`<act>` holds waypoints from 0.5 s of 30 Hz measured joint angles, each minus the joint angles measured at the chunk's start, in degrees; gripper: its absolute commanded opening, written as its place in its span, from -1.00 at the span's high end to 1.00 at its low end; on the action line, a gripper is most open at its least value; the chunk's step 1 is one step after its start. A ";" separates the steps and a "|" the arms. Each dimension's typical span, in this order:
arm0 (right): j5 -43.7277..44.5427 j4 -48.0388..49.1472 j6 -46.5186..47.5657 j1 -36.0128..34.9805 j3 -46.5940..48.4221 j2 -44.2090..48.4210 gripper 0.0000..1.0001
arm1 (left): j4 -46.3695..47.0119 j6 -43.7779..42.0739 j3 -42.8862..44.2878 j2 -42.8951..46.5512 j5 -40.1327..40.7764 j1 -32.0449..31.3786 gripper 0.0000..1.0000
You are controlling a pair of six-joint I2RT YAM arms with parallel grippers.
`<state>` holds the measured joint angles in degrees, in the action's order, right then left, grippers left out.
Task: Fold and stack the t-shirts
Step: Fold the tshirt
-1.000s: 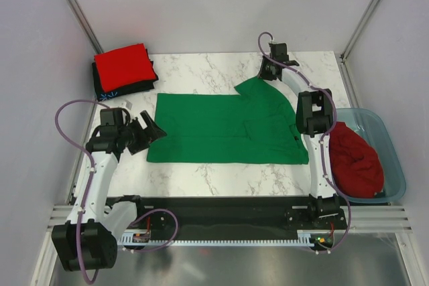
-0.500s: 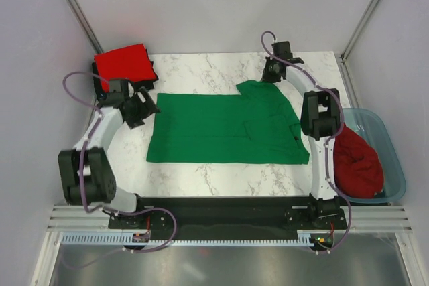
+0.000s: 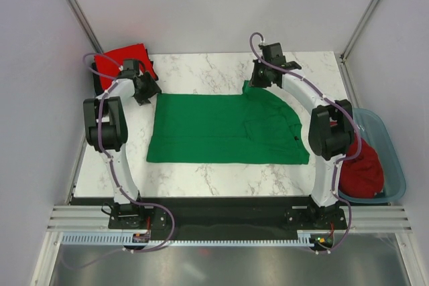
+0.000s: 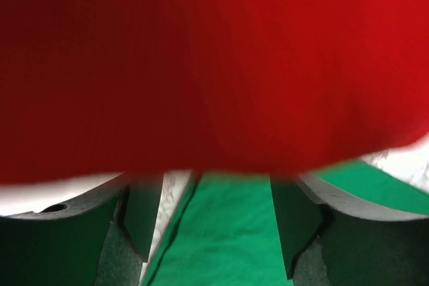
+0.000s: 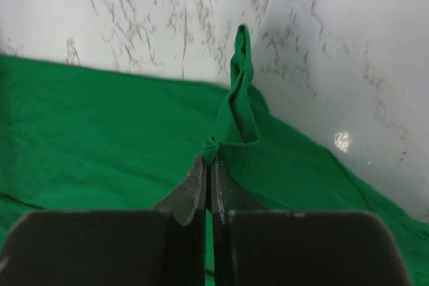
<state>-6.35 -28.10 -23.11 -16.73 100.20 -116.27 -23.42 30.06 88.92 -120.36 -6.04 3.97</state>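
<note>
A bright green t-shirt [image 3: 224, 128] lies spread flat on the marble table. My right gripper [image 3: 257, 80] is shut on a bunched fold of its far right sleeve; the right wrist view shows the fingers [image 5: 194, 189] pinched together on green cloth [image 5: 238, 115]. My left gripper [image 3: 145, 90] is open at the shirt's far left corner, with green cloth [image 4: 228, 232] between its fingers [image 4: 143, 216]. A folded red t-shirt [image 3: 119, 63] lies at the back left and fills the upper left wrist view [image 4: 214, 65] as a blur. The black shirt lies under the red one, its edges showing.
A translucent blue tub [image 3: 392, 159] at the table's right edge holds a crumpled red shirt [image 3: 362, 171]. Walls close in the back and both sides. The table [image 3: 201, 68] shows bare marble behind and in front of the green shirt.
My left arm has swung from the front left back to the shirt's far left corner beside the red stack. My right gripper has moved left, dragging the sleeve inward.
</note>
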 measured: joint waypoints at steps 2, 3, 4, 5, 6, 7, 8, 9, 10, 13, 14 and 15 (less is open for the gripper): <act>-0.04 -0.09 0.00 -1.11 -2.34 0.09 1.00 | 0.13 -0.13 1.01 -1.62 -0.07 -0.22 -0.36; -0.02 -0.11 0.00 -1.33 -3.43 0.09 1.00 | 0.35 -0.15 1.27 -2.01 -0.17 -0.28 -0.36; 0.00 -0.35 0.00 -1.38 -4.33 0.09 1.00 | 0.61 -0.17 1.40 -2.01 -0.07 -0.42 -0.33; 0.09 -0.68 0.00 -1.29 -4.81 0.09 1.00 | 0.94 -0.17 1.46 -2.03 0.00 -0.66 -0.32; 0.17 -0.72 0.00 -1.20 -5.05 0.07 1.00 | 1.09 -0.17 1.46 -2.19 0.02 -1.01 -0.30; 0.20 -0.76 0.00 -1.03 -5.09 0.07 1.00 | 1.16 -0.17 1.46 -2.45 0.04 -1.27 -0.25; 0.22 -0.66 0.00 -0.94 -5.09 0.07 1.00 | 1.31 -0.15 1.53 -2.54 0.13 -1.70 -0.22; 0.24 -0.55 0.00 -0.83 -5.09 0.07 1.00 | 1.49 -0.15 1.66 -2.62 0.11 -2.05 -0.19; 0.24 -0.52 0.00 -0.70 -5.09 0.09 1.00 | 1.68 -0.15 1.68 -2.84 0.20 -2.40 -0.10; 0.46 -0.57 0.07 -0.52 -5.31 0.07 1.00 | 2.36 -0.07 1.79 -3.28 0.17 -3.04 0.07; 0.66 -0.52 0.20 -0.52 -5.46 0.09 1.00 | 2.60 -0.09 1.86 -3.39 0.20 -3.13 0.09; 0.81 -0.39 0.37 -0.52 -5.75 0.09 1.00 | 2.71 0.00 1.92 -3.58 0.20 -3.19 0.10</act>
<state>-5.54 -28.49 -22.74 -17.26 94.45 -116.18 -20.71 30.06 90.85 -123.94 -5.85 0.78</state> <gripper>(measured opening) 0.041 0.471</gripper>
